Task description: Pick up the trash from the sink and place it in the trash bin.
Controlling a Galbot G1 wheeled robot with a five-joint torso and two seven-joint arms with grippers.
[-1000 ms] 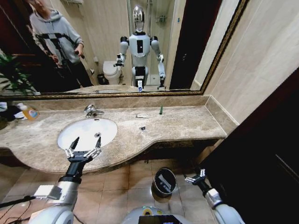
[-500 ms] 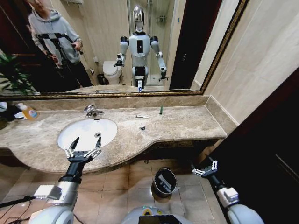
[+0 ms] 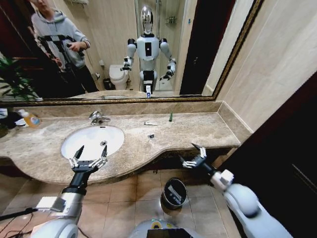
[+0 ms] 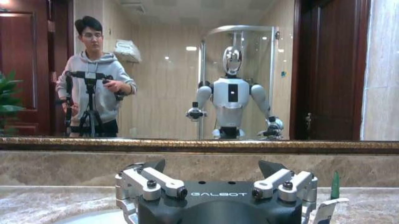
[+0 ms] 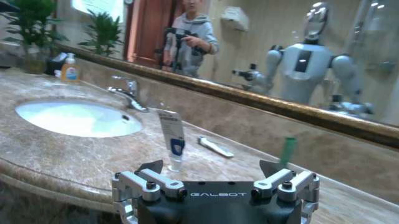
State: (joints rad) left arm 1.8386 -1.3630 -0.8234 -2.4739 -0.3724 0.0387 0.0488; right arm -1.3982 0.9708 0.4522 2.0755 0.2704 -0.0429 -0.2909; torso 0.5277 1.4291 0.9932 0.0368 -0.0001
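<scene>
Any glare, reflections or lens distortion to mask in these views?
Head view: wide lens bows the mirror frame and countertop edge; mirror doubles the robot; the trash bin rim glints. Left wrist view: ceiling lamp glare in the mirror. Right wrist view: the sink reads very bright.

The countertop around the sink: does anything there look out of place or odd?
Yes. Small litter lies loose on the marble countertop right of the sink: a slim white sachet, a white and blue tube standing on its cap, and a dark green tube standing upright near the backsplash. Nothing looks spilled or broken.
</scene>
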